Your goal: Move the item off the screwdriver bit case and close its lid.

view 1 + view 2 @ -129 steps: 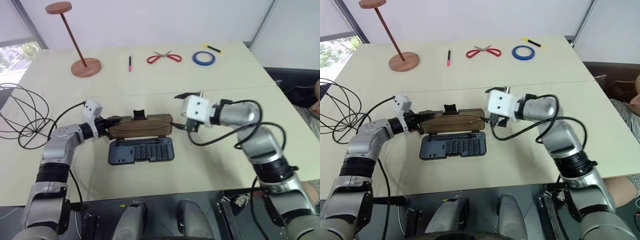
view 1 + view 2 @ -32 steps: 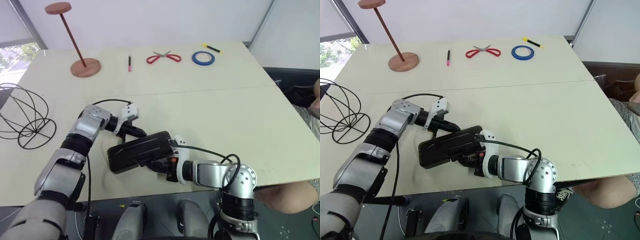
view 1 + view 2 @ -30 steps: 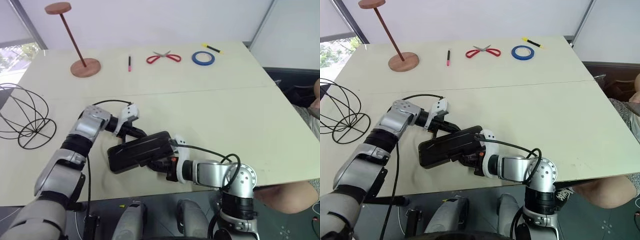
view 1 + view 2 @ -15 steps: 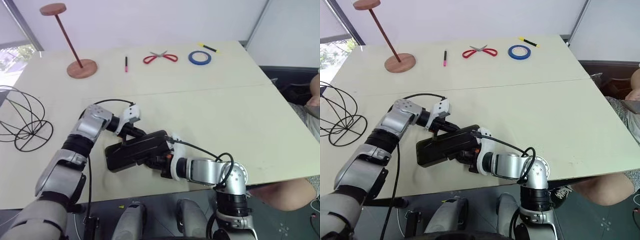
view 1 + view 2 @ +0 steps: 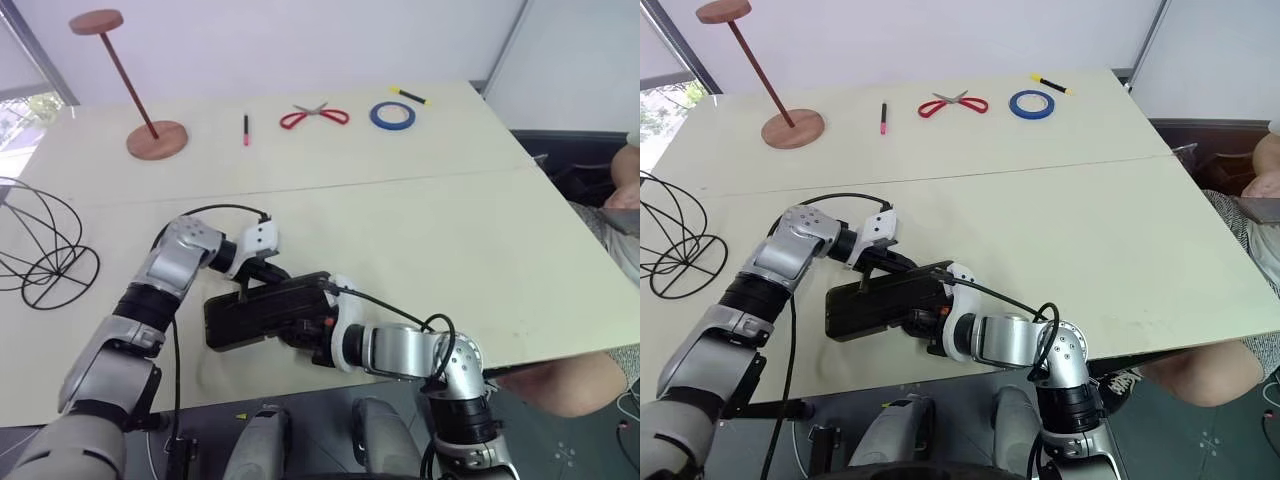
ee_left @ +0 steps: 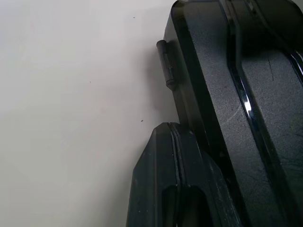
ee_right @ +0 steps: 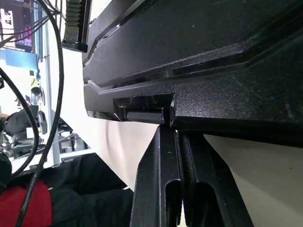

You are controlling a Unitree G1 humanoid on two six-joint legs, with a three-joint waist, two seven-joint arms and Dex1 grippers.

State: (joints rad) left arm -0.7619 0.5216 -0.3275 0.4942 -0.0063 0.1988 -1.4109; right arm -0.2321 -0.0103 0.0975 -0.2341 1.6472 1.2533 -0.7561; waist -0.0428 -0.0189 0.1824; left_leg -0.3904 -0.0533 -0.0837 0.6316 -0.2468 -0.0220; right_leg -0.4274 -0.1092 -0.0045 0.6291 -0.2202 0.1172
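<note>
Left eye view, lid [image 5: 262, 306] now shut, was open

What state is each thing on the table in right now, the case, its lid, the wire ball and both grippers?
Dark grey plastic screwdriver bit case: lying flat, closed.
Smoky translucent lid: folded down over the case.
Black wire-hoop sphere: off the case, resting on the table's left edge.
Left gripper: shut, at the case's far edge.
Right gripper: shut, at the case's near edge.
</note>
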